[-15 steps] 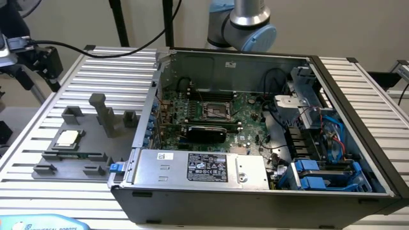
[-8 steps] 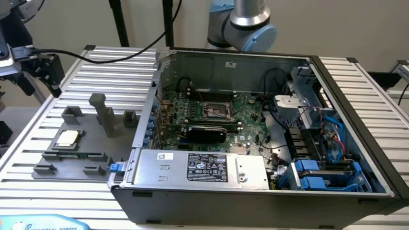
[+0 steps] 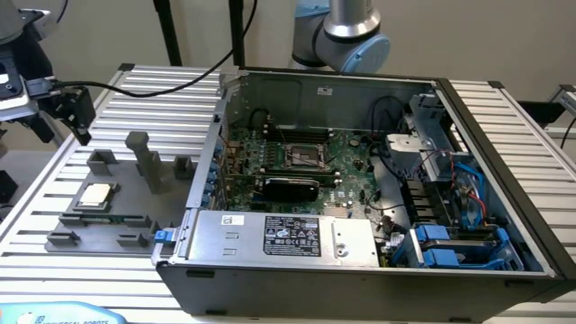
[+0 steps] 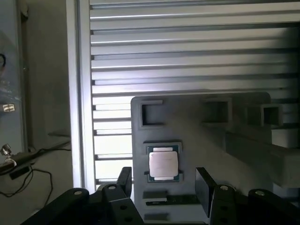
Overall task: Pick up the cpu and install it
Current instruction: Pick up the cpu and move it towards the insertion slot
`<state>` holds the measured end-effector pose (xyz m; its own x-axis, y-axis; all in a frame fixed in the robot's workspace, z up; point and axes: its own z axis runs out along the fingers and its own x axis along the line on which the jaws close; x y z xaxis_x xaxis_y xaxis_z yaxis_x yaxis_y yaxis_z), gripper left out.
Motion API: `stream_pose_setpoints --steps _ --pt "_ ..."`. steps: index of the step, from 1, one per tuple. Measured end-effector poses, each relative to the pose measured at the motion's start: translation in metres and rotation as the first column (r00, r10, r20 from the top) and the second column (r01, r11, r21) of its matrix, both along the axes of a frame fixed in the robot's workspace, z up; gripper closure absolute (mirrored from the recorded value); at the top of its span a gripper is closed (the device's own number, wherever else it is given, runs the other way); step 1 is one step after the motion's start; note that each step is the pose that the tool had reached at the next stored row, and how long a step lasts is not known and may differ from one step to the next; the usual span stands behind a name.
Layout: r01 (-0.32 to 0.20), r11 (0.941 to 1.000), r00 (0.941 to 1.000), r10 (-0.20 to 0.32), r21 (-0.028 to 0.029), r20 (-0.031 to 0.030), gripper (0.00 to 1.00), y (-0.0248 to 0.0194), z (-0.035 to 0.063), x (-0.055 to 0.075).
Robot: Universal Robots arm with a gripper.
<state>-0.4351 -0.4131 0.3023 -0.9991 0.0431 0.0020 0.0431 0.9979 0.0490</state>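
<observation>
The cpu (image 4: 163, 163) lies flat, metal top up, its edges square to the grey fixture (image 4: 197, 136). The gripper (image 4: 163, 170) fingers are spread and empty.

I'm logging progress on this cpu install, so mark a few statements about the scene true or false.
The pale silver square cpu lies on the grey plastic fixture block. True.
The gripper has its fingers shut on the cpu. False: the fingers are open, clear of it.
The dark metal computer case is open, its green motherboard showing. True.
The cpu sits in the square metal socket frame. False: it is outside the case.
</observation>
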Motion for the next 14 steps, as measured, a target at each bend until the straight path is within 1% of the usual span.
stream_pose_setpoints --steps 8,14 --pt "-0.036 0.9994 0.9994 0.036 0.0 -0.003 0.35 -0.0032 -0.0146 0.003" --pt "-0.045 0.999 0.999 0.045 0.0001 -0.0034 0.35 -0.004 -0.0254 0.004"
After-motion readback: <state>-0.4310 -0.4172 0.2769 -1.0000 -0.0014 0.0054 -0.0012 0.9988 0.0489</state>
